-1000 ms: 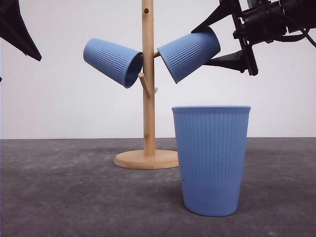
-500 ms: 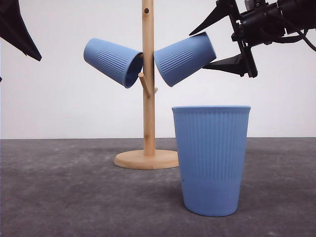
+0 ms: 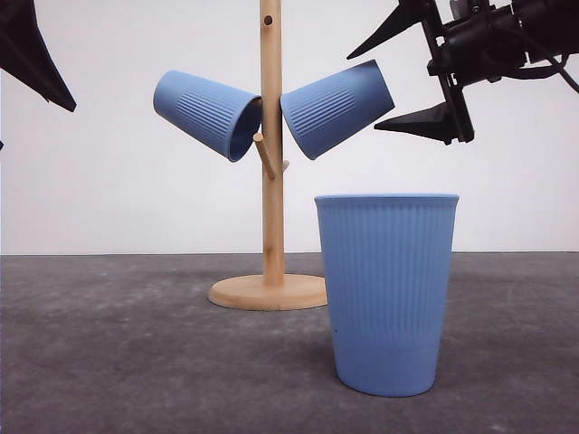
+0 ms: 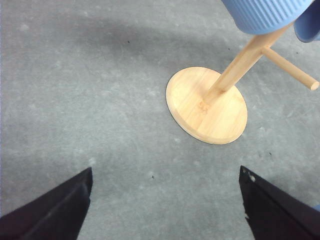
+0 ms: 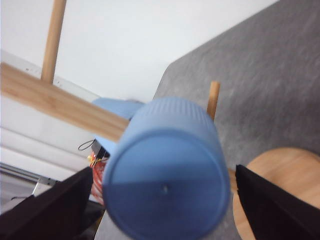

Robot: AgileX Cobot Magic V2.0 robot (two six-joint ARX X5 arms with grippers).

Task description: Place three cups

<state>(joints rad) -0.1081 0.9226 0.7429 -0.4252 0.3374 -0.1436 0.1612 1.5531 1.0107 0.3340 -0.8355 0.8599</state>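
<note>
Two cups hang mouth-inward on the wooden rack (image 3: 270,145): the left cup (image 3: 206,113) and the right cup (image 3: 336,108). The third cup (image 3: 386,294) stands upright on the grey bench (image 3: 136,362), in front of the rack's base. The right gripper (image 3: 409,77) is wide open just beside the right cup's bottom, gripping nothing. The left gripper (image 4: 165,200) is spread open above the bench, empty.

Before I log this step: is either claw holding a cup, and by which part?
Neither. The right claw is open behind the base of the right cup, which hangs on the wooden stand; the left claw is open.
</note>
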